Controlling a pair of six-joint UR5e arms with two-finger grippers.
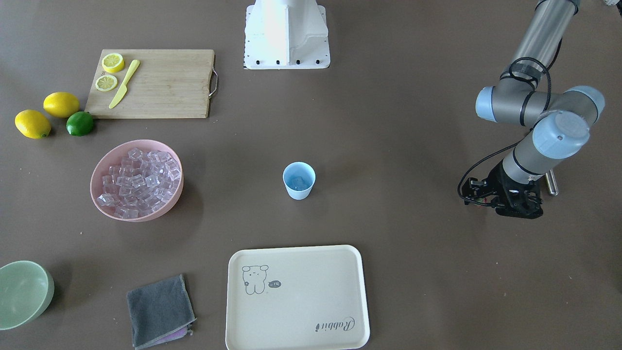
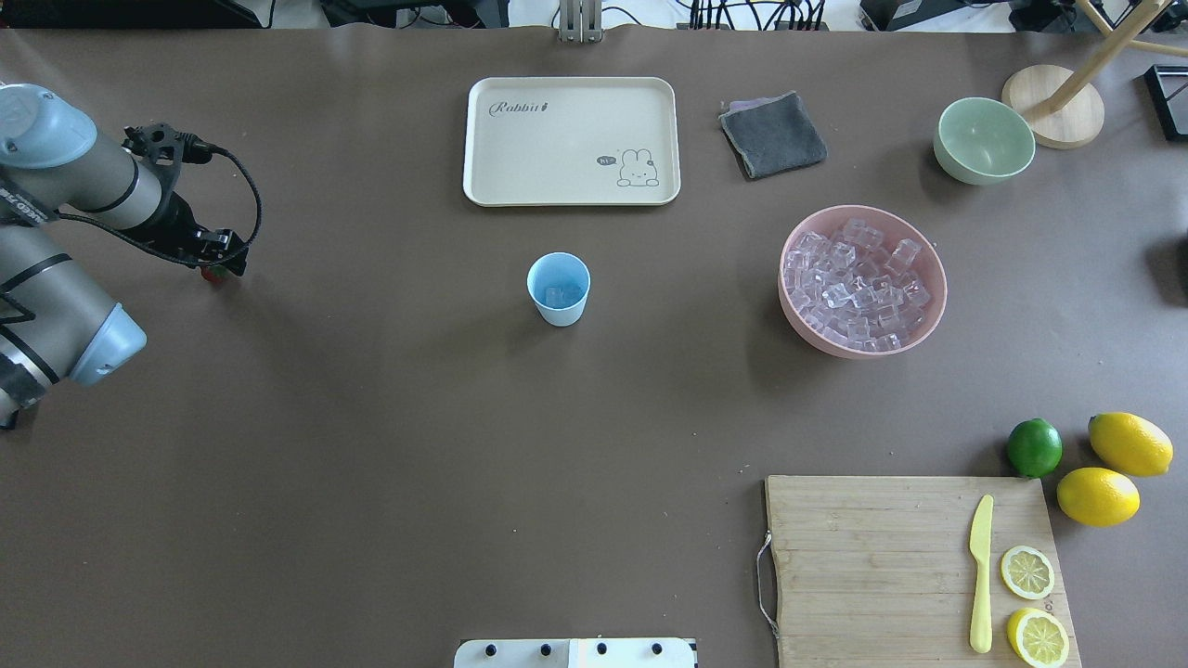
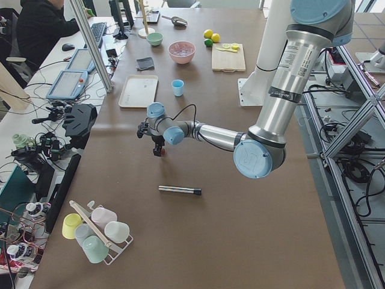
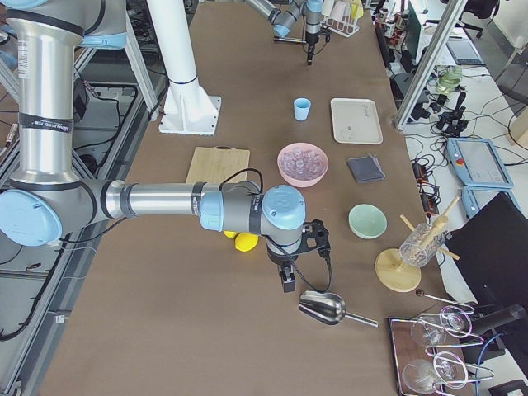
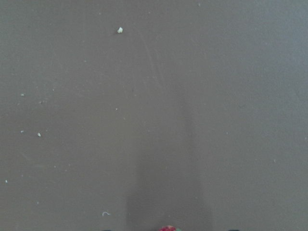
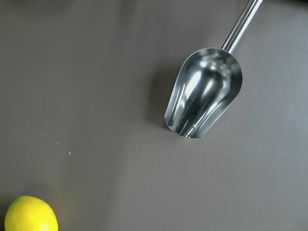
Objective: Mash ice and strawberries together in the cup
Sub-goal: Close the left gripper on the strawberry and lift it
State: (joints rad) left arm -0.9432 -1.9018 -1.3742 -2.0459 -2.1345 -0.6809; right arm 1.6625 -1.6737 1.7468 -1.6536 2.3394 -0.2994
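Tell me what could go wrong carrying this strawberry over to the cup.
1. The strawberry is tiny and barely shows at the tip of the left gripper. A shallow hold could slip on the way across the table to the cup.
2. The cup is small and already holds ice, so an off-centre drop could bounce out, or the gripper could knock it over.

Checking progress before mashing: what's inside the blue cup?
The cup holds clear ice cubes at its bottom; nothing red shows among them. Anything beneath the ice is hidden.
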